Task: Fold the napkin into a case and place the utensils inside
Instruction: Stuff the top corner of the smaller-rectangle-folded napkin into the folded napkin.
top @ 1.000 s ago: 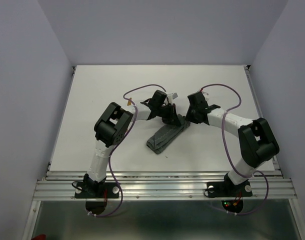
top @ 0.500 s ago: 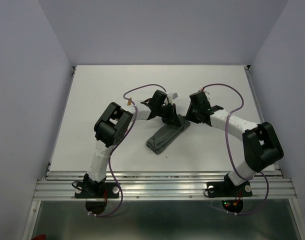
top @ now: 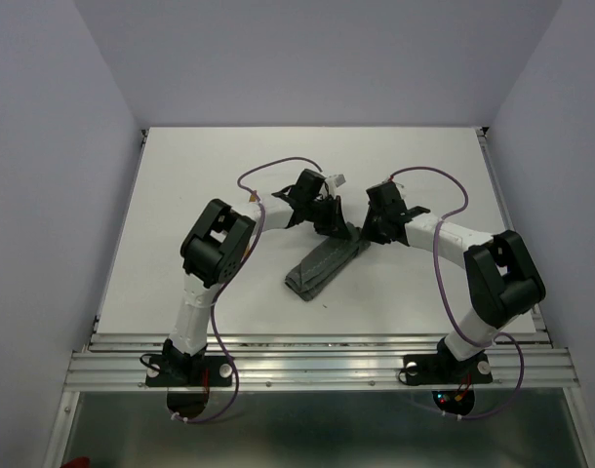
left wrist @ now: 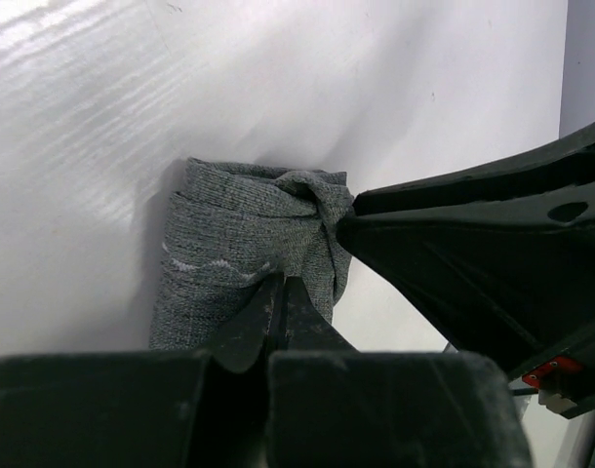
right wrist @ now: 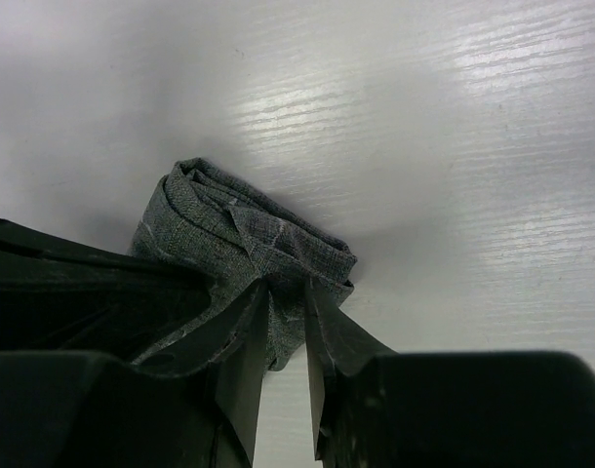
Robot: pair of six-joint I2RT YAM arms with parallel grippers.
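Spanning the view, the flat white table [top: 200, 195] carries the dark grey woven cloth napkin [top: 322, 268], folded into a long narrow strip whose bunched end lies directly under both hands. The black right hand [right wrist: 286, 292] grips a fold of that end between its nearly closed fingers. Facing it, the black left hand [left wrist: 281, 297] is closed tight, its tips resting on the cloth.
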